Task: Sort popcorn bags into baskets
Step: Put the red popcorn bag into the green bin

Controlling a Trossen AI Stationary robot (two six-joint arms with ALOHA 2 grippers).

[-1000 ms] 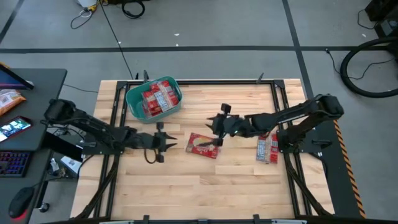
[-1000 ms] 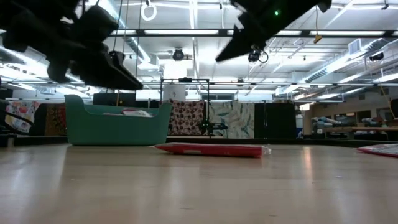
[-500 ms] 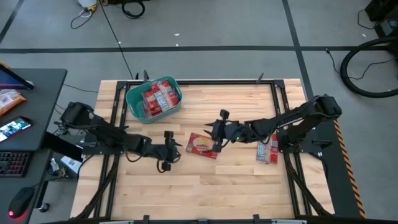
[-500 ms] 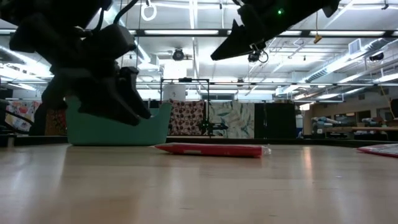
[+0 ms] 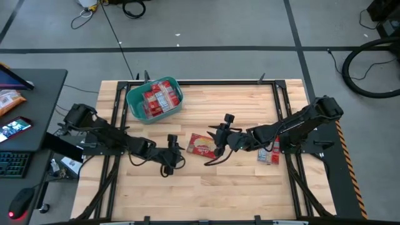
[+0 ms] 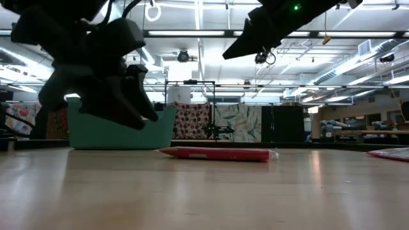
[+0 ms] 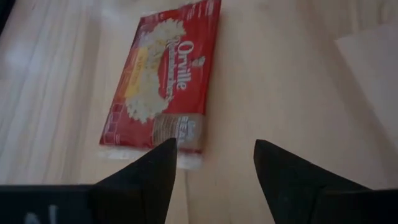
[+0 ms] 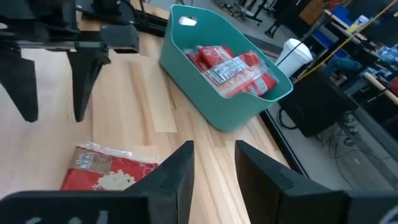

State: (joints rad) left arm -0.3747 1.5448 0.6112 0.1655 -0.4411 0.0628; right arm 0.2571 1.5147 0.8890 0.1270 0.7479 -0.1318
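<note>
A red popcorn bag (image 5: 201,145) lies flat on the wooden table near its middle, and shows in the left wrist view (image 7: 165,81) and the low view (image 6: 217,153). My left gripper (image 5: 178,156) stands open just left of it, fingers pointing at its near-left end, nothing between them (image 7: 214,162). My right gripper (image 5: 215,149) hovers open above the bag's right part (image 8: 212,149). The teal basket (image 5: 131,103) stands at the far left with several bags (image 8: 233,65) inside.
One more red bag lies flat by the right arm's base, its edge showing in the low view (image 6: 390,153). Black frame rails (image 5: 112,112) run along the table's edges. A desk (image 5: 31,81) with a phone stands left of the table.
My left gripper has gone toward the table's right edge and a little toward its near edge, coming down close to the lone bag. My right gripper has shifted slightly toward the near edge over the bag. The bag has stayed flat where it was.
</note>
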